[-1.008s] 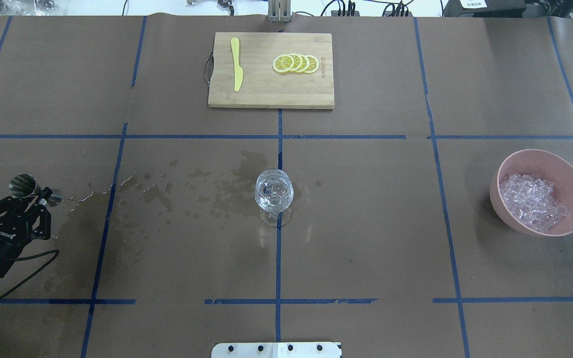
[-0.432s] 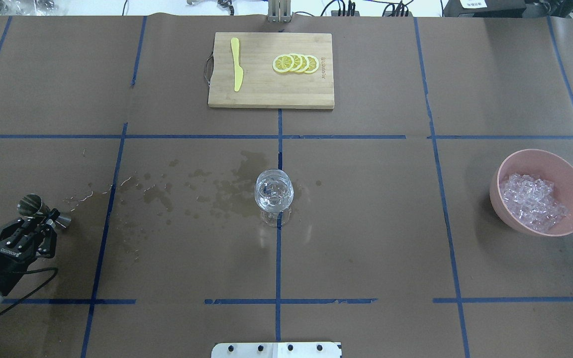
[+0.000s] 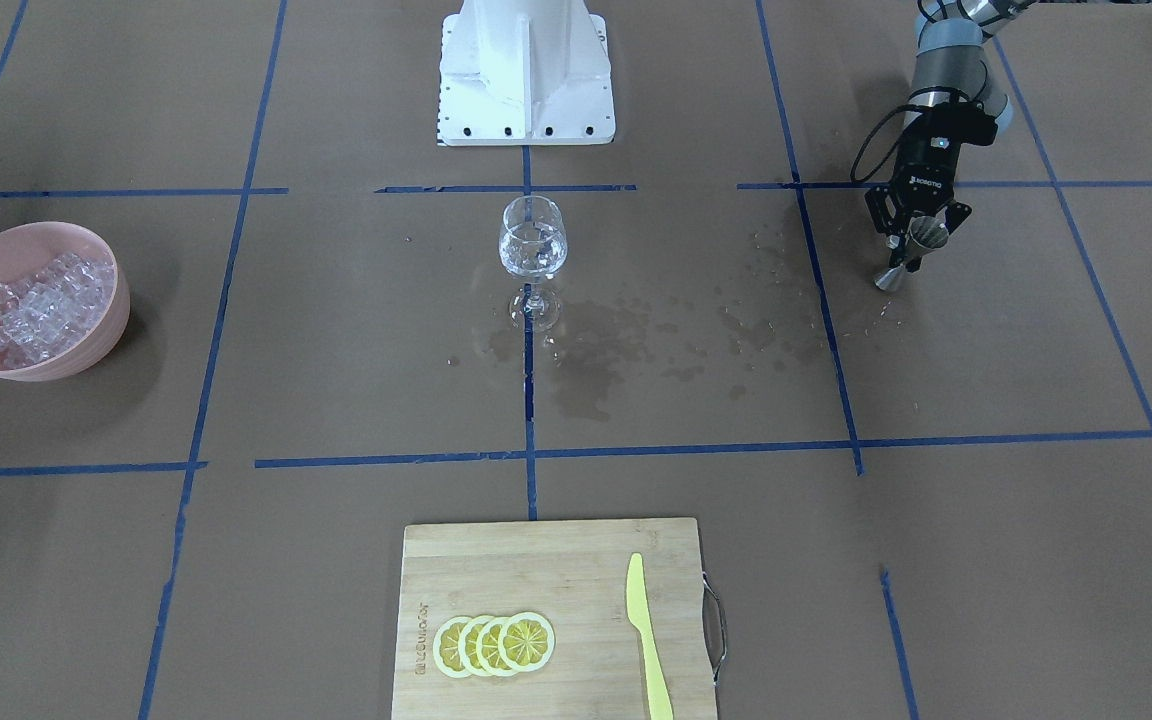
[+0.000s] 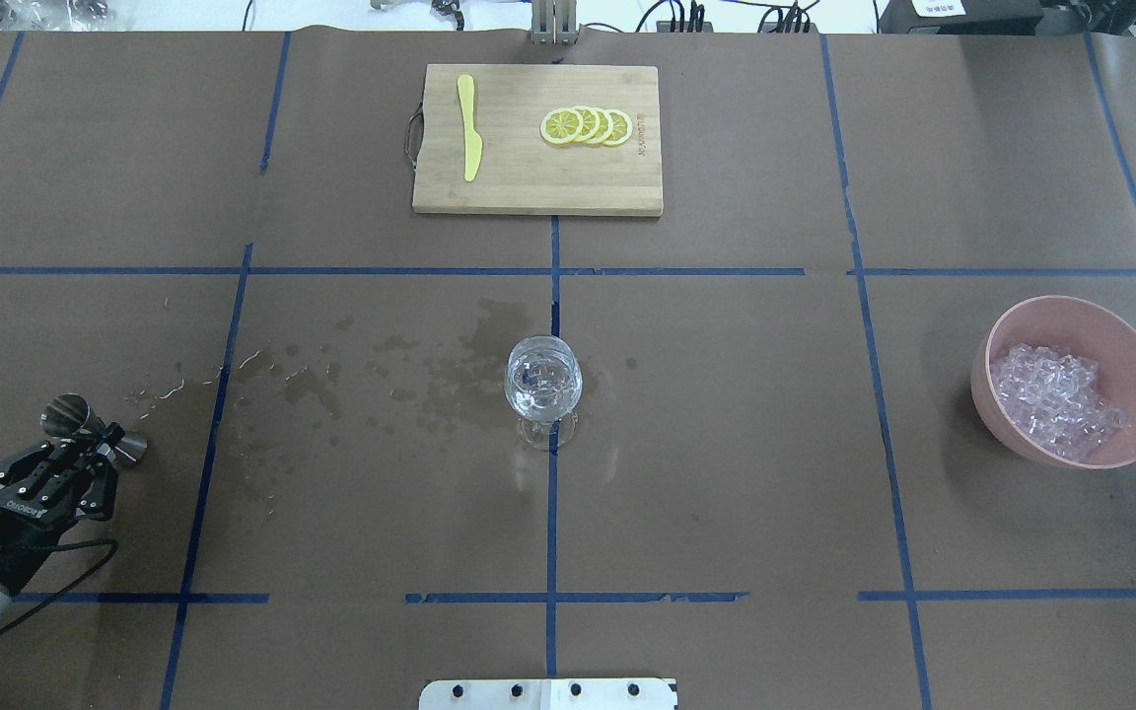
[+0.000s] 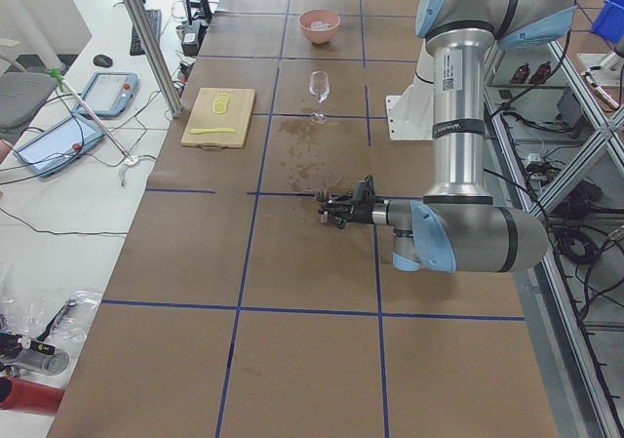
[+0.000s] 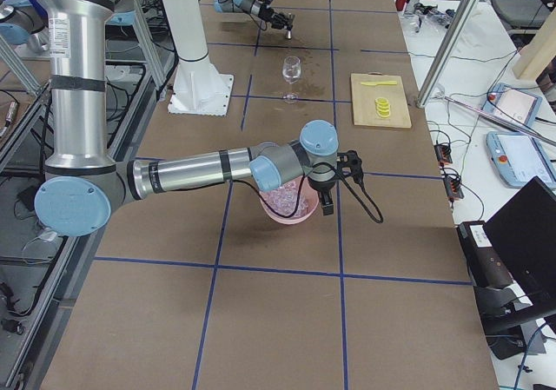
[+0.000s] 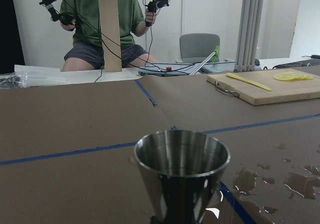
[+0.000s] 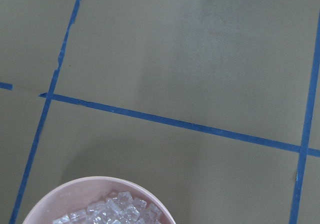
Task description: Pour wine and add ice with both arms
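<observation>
Steel jigger (image 4: 73,418) is clamped in the left hand (image 4: 99,440).

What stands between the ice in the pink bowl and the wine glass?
Nothing visible does. Only brown paper with blue tape lines lies between the ice and the wine glass. The cutting board sits farther back; the left claw, shut on the jigger, is beyond the glass.

At the lower left of the frame the left gripper (image 4: 98,440) clamps a metal jigger (image 4: 65,415). A wine glass (image 4: 543,380) stands at the centre, and a pink bowl (image 4: 1135,360) of ice (image 4: 1056,399) at the right.
</observation>
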